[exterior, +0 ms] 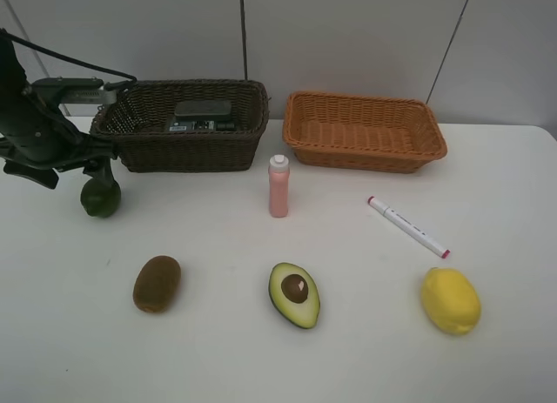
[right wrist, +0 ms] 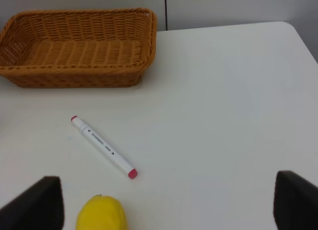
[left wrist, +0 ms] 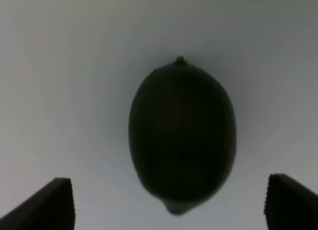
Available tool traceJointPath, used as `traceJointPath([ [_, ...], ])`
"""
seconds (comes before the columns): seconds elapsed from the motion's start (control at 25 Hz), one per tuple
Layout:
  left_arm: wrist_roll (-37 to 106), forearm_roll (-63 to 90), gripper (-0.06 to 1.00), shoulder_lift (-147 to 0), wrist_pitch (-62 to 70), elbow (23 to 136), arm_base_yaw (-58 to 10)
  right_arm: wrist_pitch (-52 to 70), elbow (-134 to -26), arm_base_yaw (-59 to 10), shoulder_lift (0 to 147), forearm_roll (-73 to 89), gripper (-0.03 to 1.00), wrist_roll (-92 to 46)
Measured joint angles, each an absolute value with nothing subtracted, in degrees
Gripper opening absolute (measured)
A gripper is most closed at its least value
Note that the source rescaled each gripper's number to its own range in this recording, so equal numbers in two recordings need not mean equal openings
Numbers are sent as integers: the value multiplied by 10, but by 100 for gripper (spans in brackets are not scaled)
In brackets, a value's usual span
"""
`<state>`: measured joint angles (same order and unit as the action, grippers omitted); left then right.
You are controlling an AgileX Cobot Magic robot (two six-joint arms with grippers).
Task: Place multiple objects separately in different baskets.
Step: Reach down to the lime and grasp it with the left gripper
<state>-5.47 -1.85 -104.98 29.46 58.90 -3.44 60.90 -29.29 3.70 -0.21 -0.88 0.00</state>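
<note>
Green lime [exterior: 100, 197] on the white counter [exterior: 218, 351], just off the brown basket's [exterior: 187, 151] front corner on the left arm's side. The left tool [left wrist: 171, 205] hangs over it, fingers spread wide either side, not touching. The right tool [right wrist: 171, 200] gapes wide too, nothing in it. The pink bottle [exterior: 278, 187] stands upright by that basket's other front corner. The orange basket [exterior: 365, 146] sits beside it. Kiwi [exterior: 157, 283], avocado [exterior: 294, 294], marker [exterior: 407, 226] and lemon [exterior: 451, 299] lie further out.

Woven wicker baskets [exterior: 187, 124]; fuzzy matt kiwi [exterior: 157, 284]
</note>
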Motion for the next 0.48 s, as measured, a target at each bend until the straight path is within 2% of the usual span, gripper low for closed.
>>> traceJointPath([
  [0.48,-55,10,99,-1129,180,589,-34,609,-293,37,-2,-9,100,0],
])
